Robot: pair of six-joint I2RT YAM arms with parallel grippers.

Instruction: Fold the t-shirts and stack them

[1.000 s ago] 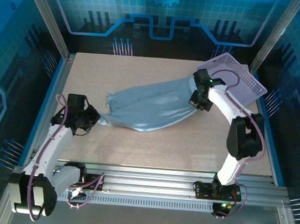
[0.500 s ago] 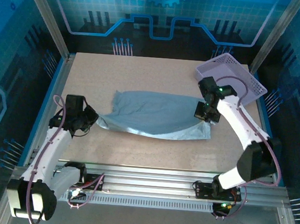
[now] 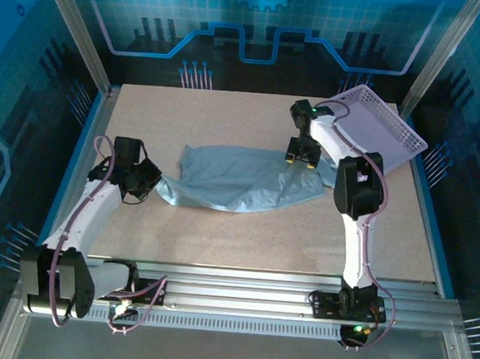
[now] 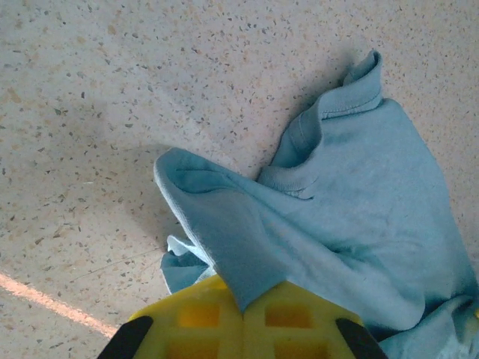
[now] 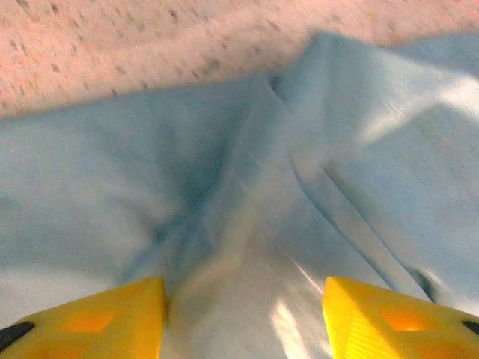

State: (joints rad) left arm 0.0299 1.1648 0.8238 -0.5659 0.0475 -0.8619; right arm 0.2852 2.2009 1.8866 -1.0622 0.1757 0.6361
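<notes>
**A:** My left gripper is clamped tight on a fold at the left end of the t-shirt.

**B:** And your right?

**A:** My right gripper hangs over the cloth's right end, fingers apart, gripping nothing.

**B:** Where does the shirt lie?

**A:** Rumpled lengthwise across the middle of the table, its right end near the lavender basket.

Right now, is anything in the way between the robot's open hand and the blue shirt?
No, nothing visible. The right gripper hangs just over the t-shirt with its jaws apart, and only bare cloth lies between its fingers. The left gripper is shut on its other end.
</notes>
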